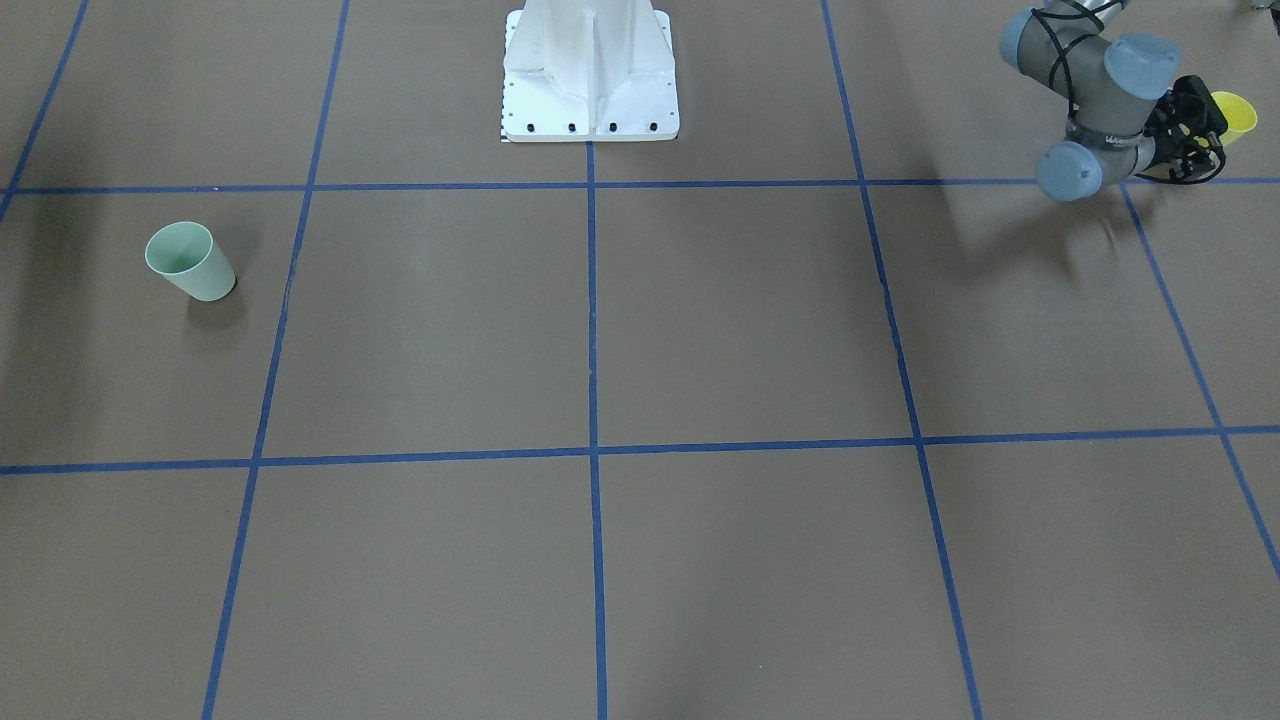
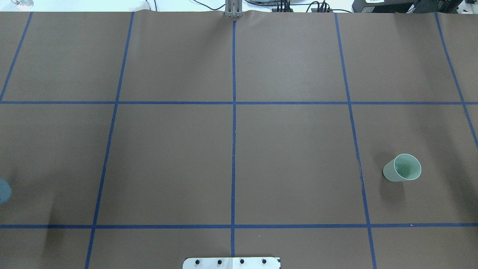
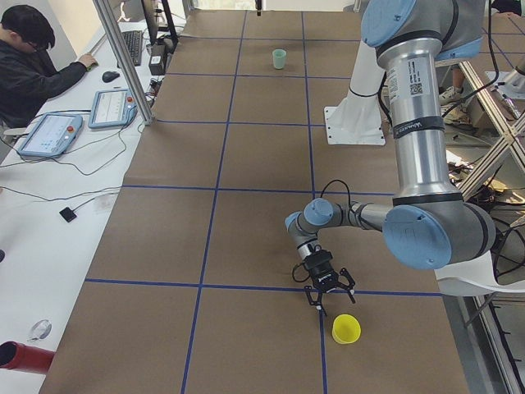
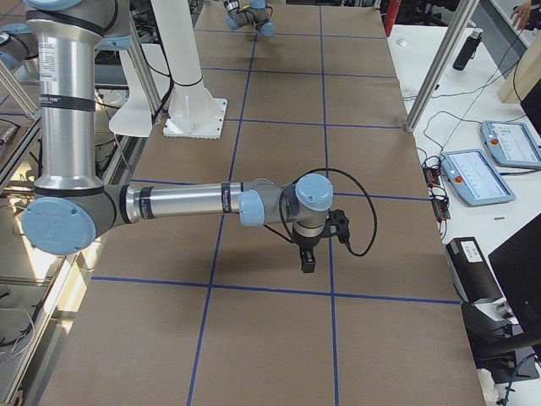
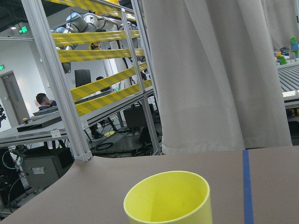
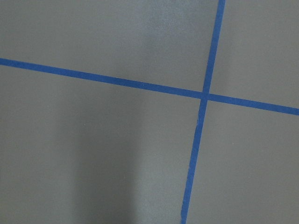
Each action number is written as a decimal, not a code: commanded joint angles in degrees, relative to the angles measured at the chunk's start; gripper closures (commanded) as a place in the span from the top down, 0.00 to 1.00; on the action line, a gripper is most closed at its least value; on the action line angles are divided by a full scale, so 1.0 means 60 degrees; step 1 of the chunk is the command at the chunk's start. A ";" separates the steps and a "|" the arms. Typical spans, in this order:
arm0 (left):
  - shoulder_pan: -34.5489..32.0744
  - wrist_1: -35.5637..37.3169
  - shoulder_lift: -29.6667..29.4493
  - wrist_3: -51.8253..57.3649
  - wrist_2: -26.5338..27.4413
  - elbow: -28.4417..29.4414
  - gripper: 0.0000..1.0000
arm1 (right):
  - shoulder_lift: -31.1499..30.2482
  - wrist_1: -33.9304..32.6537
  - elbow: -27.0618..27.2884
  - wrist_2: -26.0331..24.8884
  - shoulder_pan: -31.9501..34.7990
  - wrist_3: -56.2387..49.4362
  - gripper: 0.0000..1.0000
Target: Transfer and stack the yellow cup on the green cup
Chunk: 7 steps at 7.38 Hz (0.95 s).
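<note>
Nothing is done yet: the yellow cup (image 3: 345, 328) is not grasped, the left gripper (image 3: 329, 299) is spread wide beside it, and the jaws of the right gripper (image 4: 308, 264) cannot be judged.

Lighting: even, diffuse, from overhead; moderate brightness on the matte table (image 1: 740, 320). Shadows: 1 soft and short beside the green cup (image 1: 190, 262); 1 broader and fainter beside the left arm (image 1: 1080, 70). Focus: 4 exterior views sharp; left wrist view bright with a soft background; right wrist view slightly blurred, crossed by 1 dim band.
</note>
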 commanded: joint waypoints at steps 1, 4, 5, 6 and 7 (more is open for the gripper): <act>0.0195 -0.0215 -0.0124 -0.0279 -0.0098 0.0428 1.00 | 0.0008 0.0000 0.0015 -0.0021 0.0000 0.0000 1.00; 0.0210 -0.0375 -0.0110 -0.0279 -0.0010 0.1056 1.00 | 0.0008 -0.0015 0.0117 -0.0035 0.0000 0.0000 1.00; 0.0196 -0.0391 -0.0110 -0.0280 -0.0010 0.1320 1.00 | 0.0008 -0.0015 0.0147 -0.0036 0.0000 0.0000 1.00; 0.0210 -0.0521 -0.0095 -0.0323 0.0019 0.1366 1.00 | 0.0008 -0.0015 0.0147 -0.0036 0.0000 0.0000 1.00; 0.0210 -0.0784 -0.0110 -0.0396 0.0019 0.1816 1.00 | 0.0008 -0.0015 0.0147 -0.0036 0.0000 0.0000 1.00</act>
